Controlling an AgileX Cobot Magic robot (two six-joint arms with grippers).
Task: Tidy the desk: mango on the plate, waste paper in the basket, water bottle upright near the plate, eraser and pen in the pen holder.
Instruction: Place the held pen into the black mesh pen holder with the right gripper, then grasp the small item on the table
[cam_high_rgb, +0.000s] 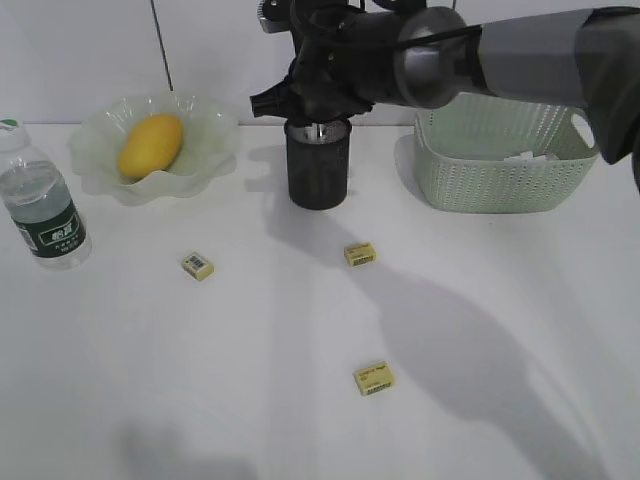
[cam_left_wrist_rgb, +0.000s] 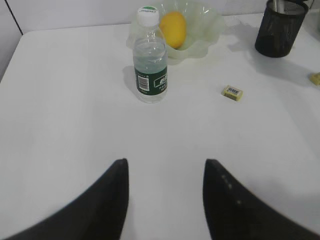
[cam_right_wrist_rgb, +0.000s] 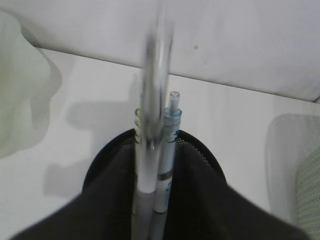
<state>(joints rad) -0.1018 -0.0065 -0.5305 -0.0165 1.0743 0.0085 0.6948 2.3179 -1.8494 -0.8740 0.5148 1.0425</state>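
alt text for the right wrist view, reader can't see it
Seen from above, the right gripper hangs over a black mesh pen holder with clear pens standing between its dark fingers; one pen is motion-blurred. White desk lies behind.

I see pen holder (cam_high_rgb: 319, 164) mid-desk; right gripper (cam_high_rgb: 318, 118) directly above it. Mango (cam_high_rgb: 151, 145) on plate (cam_high_rgb: 205, 125) left of holder, basket (cam_high_rgb: 505, 155) right.

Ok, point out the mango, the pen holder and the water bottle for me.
mango (cam_high_rgb: 151, 145): exterior view, middle of the fruit's yellow skin.
pen holder (cam_high_rgb: 318, 170): exterior view, front of the black mesh wall.
water bottle (cam_left_wrist_rgb: 150, 61): left wrist view, clear body above the green label.
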